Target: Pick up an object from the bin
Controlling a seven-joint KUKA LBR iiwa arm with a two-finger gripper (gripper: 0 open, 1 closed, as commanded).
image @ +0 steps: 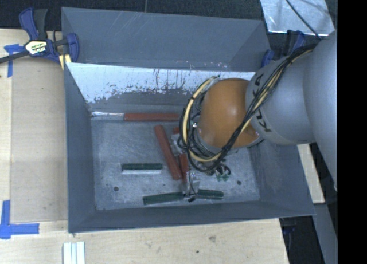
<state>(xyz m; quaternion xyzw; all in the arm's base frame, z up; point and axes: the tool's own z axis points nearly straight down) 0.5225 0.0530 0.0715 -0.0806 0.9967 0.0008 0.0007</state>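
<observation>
My gripper (190, 193) reaches down under the orange cover to the front of the bin floor, its fingertips at a long dark green stick (166, 199) that lies along the front wall. Its tips stand round the right part of that stick. Just behind the gripper lie two reddish-brown sticks (167, 152), side by side and slanting toward the front. Part of them is hidden under the arm. A shorter dark green stick (141, 167) lies flat to the left.
Another reddish-brown stick (152, 117) lies along the foot of the back wall. The arm and its cables cover the right half of the bin floor.
</observation>
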